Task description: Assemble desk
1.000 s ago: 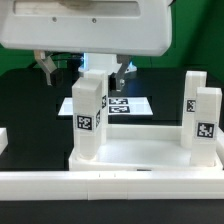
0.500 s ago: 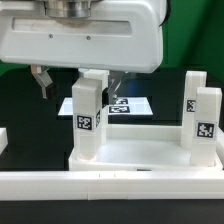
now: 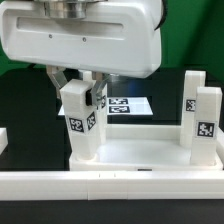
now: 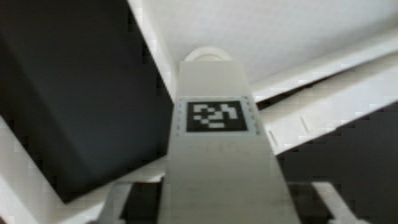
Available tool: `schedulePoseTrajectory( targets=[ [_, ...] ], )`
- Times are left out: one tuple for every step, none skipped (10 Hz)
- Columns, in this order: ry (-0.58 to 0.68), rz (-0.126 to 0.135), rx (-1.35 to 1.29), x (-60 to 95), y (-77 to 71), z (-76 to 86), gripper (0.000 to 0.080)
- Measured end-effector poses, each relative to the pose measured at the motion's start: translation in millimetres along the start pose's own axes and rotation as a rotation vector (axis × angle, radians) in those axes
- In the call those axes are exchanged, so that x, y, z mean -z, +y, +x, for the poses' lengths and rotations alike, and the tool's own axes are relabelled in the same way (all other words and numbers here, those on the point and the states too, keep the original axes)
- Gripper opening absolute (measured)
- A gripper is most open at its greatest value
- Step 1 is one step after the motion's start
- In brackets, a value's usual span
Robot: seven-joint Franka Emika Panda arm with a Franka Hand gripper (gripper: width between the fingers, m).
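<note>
The desk slab (image 3: 140,165) lies white and flat in the front of the exterior view. At its corner on the exterior view's left a white square leg (image 3: 80,125) with a tag stands tilted. My gripper (image 3: 78,86) comes down from above and is shut on this leg's upper part, one finger (image 3: 57,78) on each side. In the wrist view the same leg (image 4: 217,130) runs straight out from between the fingers (image 4: 125,200), its tag facing the camera. Two more tagged legs (image 3: 192,105) (image 3: 207,120) stand upright on the slab's side at the exterior view's right.
The marker board (image 3: 130,105) lies flat on the black table behind the held leg. A long low white rail (image 3: 110,186) runs along the front. A small white part (image 3: 3,136) shows at the exterior view's left edge. The arm's big white body (image 3: 90,35) hangs overhead.
The fingers stood wide apart on either side of the leg and have now closed onto it. The hand has come lower, and the leg, upright before, now leans.
</note>
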State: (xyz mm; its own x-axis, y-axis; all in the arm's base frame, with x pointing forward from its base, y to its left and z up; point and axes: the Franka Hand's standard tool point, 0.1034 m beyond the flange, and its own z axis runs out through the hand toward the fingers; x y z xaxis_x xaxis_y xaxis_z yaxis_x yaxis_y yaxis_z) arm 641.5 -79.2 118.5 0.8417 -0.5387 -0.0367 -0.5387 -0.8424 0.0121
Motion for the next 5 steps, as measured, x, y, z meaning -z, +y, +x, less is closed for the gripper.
schedulePoseTrajectory(
  targets=[
    [0.0, 0.0, -0.087, -0.1, 0.1, 0.0, 0.0288],
    [0.014, 0.003, -0.2, -0.8, 1.5, -1.0, 0.0288],
    [0.054, 0.018, -0.375, -1.4, 1.1, -3.1, 0.0288],
    [0.099, 0.037, -0.533, -1.2, -1.8, -7.2, 0.0289],
    [0.099, 0.062, -0.64, -0.5, -3.5, -7.8, 0.0289]
  ],
)
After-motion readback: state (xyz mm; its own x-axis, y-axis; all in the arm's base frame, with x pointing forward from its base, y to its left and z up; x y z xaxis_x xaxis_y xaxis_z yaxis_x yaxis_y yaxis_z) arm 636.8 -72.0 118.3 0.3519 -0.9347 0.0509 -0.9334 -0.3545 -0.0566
